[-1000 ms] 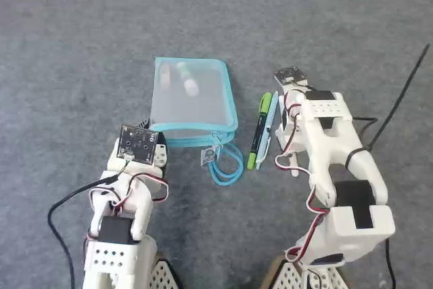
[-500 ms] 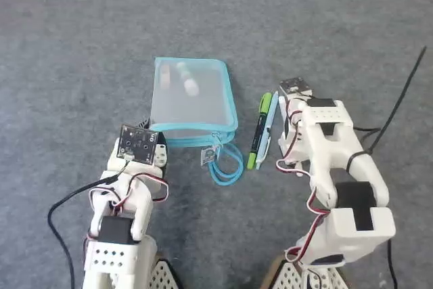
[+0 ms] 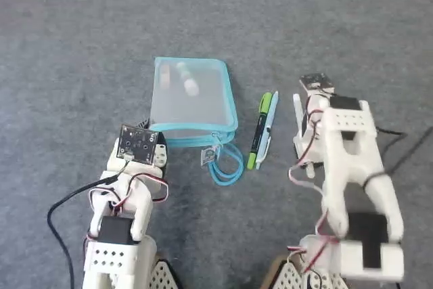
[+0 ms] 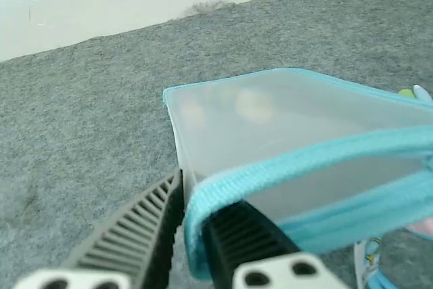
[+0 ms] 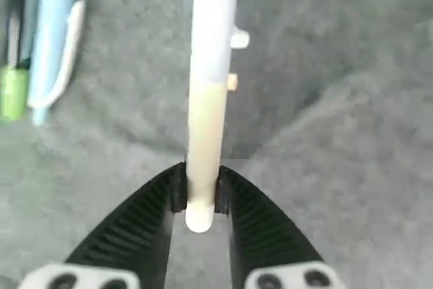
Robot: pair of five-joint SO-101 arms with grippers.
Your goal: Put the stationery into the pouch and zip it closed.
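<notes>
left gripper (image 4: 193, 199): fingers clamped on the near corner of the pouch (image 4: 284, 126), teal zipper edge pinched between the ribbed pads. the rest of the pouch runs out past the fingertips, sloping down to the grey carpet (image 3: 74, 59). a whitish item (image 3: 188, 80) sits inside the pouch at the end far from those fingers. the zipper tag (image 3: 208, 156) and teal wrist strap (image 3: 226, 167) hang off the pouch's near edge, off to the side of the left fingers, toward the other arm. cannot tell if the zip is open. right gripper (image 5: 200, 184): fingers closed on the white pen (image 5: 211, 65), gripping it at one end. the barrel sticks straight out ahead of the fingertips. cannot tell whether it's clear of the carpet. the green pen (image 3: 259, 130) and light blue pen (image 3: 269, 123) lie side by side, touching, on the carpet just beside the right fingers, on the pouch side, between them and the pouch.
</notes>
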